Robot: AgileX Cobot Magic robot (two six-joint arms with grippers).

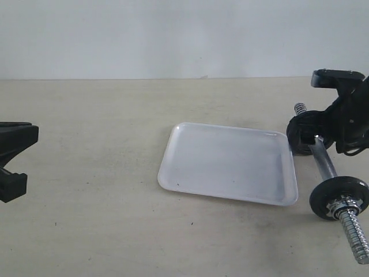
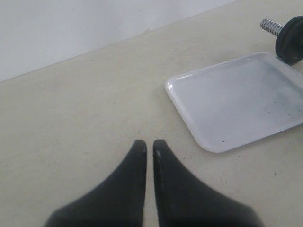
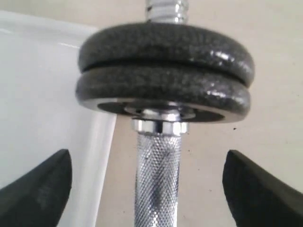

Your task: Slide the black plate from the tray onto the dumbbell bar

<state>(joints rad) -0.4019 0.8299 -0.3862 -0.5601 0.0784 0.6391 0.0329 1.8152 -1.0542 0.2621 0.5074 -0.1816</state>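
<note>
Straddling the dumbbell bar (image 3: 157,189) with jaws spread wide, our right pincer (image 3: 147,161) gripped nothing; the black plate (image 3: 165,45) sat threaded just beyond its fingertips, off the bare tray (image 1: 230,161) alongside. We judged a grasp of the bar still remained. Our left pincer (image 2: 149,146) rested closed.

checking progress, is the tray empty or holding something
Empty. The tray shows only bare white surface in exterior and left wrist views.

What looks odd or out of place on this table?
The dumbbell bar looks lopsided: two stacked black discs sit at its far end, and seemingly only one disc at the near end. The tabletop has a few dark specks.
</note>
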